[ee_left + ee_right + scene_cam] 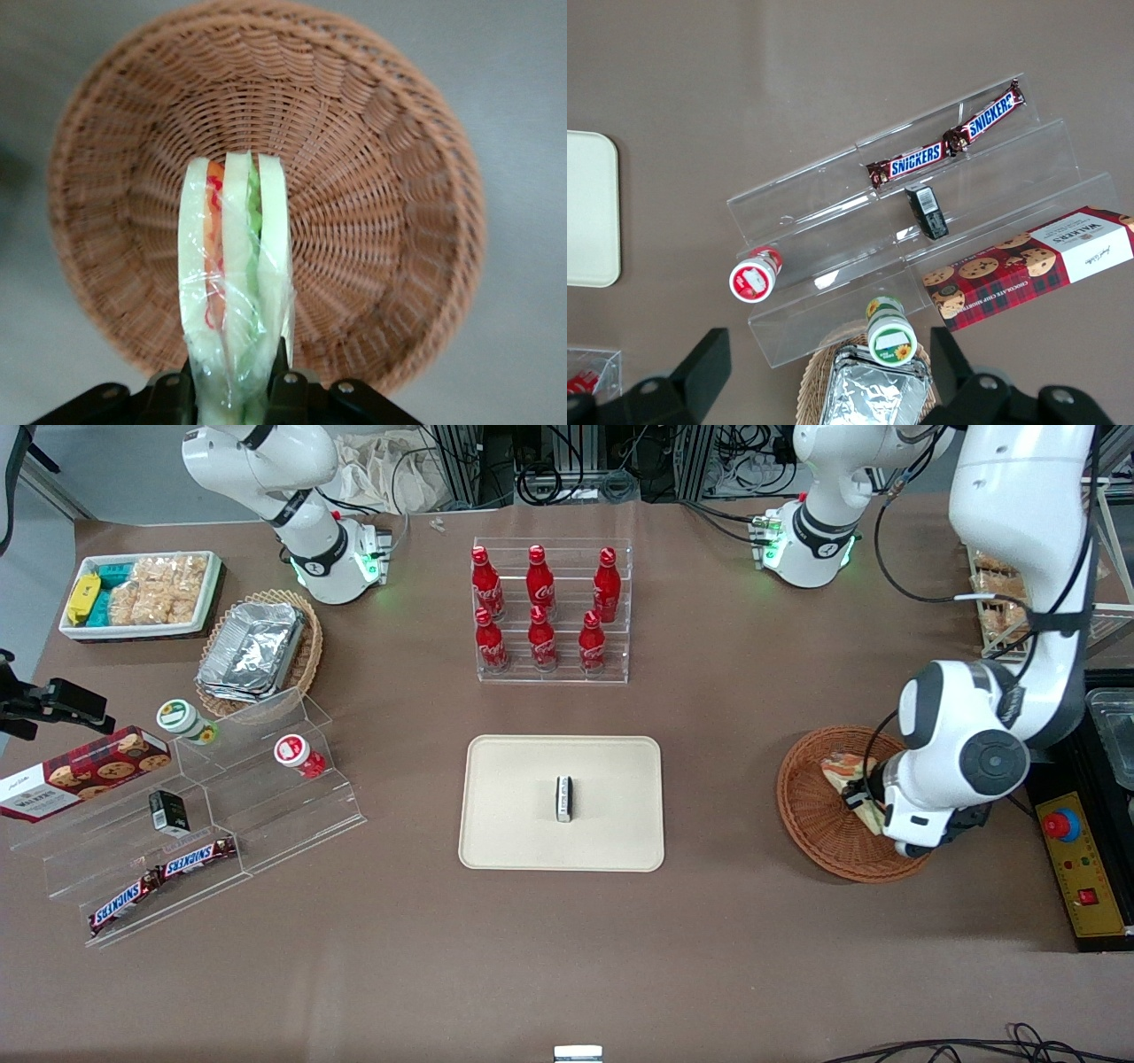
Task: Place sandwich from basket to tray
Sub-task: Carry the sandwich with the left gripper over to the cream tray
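The left arm reaches down — its gripper [233, 390] has jaws clamped on the sandwich [235, 283].

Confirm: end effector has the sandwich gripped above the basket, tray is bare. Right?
Not quite: the tray isn't bare; the front view shows a small black-and-white item on it. The rest holds: end effector grips the sandwich above the basket.

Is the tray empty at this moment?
No, a small black-and-white object already lies near the middle of the tray, while the sandwich is in the gripper above the basket.
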Controlling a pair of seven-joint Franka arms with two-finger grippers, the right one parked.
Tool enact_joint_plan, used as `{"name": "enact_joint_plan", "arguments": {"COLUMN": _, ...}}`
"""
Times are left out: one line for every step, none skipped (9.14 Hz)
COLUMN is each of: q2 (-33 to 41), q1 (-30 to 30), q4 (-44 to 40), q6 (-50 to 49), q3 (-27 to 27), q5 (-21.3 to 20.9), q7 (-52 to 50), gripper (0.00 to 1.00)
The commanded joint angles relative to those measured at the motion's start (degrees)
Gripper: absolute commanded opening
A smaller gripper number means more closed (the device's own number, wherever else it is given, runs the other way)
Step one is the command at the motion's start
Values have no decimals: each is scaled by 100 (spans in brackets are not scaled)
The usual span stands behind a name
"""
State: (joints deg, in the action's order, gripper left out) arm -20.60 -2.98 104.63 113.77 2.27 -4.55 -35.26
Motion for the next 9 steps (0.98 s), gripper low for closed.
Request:
{"name": "enact_joint_plan", "arguments": {"q2": 232, "q1": -27, "q4": -1105, "q6": -1350, "q3": 185, "q5": 51, "q7": 28, "gripper": 0}}
{"name": "enact_joint_plan", "arguments": {"q2": 223, "q1": -27, "q4": -1773, "q6": -1975, "q3": 290, "q5": 59, "q7": 27, "gripper": 0}}
{"name": "enact_joint_plan", "arguments": {"q2": 214, "q1": -35, "q4": -2328, "q6": -2303, "q3": 422, "q5": 51, "q7": 54, "gripper": 0}}
{"name": "enact_joint_plan", "arguments": {"q2": 171, "q1": -36, "q4": -2673, "q6": -2315, "q3": 562, "q5": 51, "q7": 63, "gripper": 0}}
{"name": "enact_joint_plan", "arguments": {"q2": 162, "q1": -44, "q4": -2685, "q6": -2289, "q3": 790, "q5": 42, "q7": 167, "gripper": 0}}
{"name": "enact_joint_plan", "arguments": {"q2": 92, "q1": -62, "q4": -2676, "q6": -2219, "q3": 1140, "q5": -2, "q7": 290, "gripper": 0}}
{"name": "enact_joint_plan", "arguments": {"q2": -30, "q1": -262, "q4": -2650, "q6": -2140, "q3": 1379, "q5": -28, "q7": 291, "gripper": 0}}
{"name": "enact_joint_plan", "arguments": {"q2": -197, "q1": -647, "q4": -2615, "q6": -2061, "q3": 1399, "q5": -11, "q7": 274, "gripper": 0}}
{"name": "enact_joint_plan", "arguments": {"q2": -503, "q1": -999, "q4": -2597, "q6": -1904, "q3": 1408, "q5": 50, "q7": 247, "gripper": 0}}
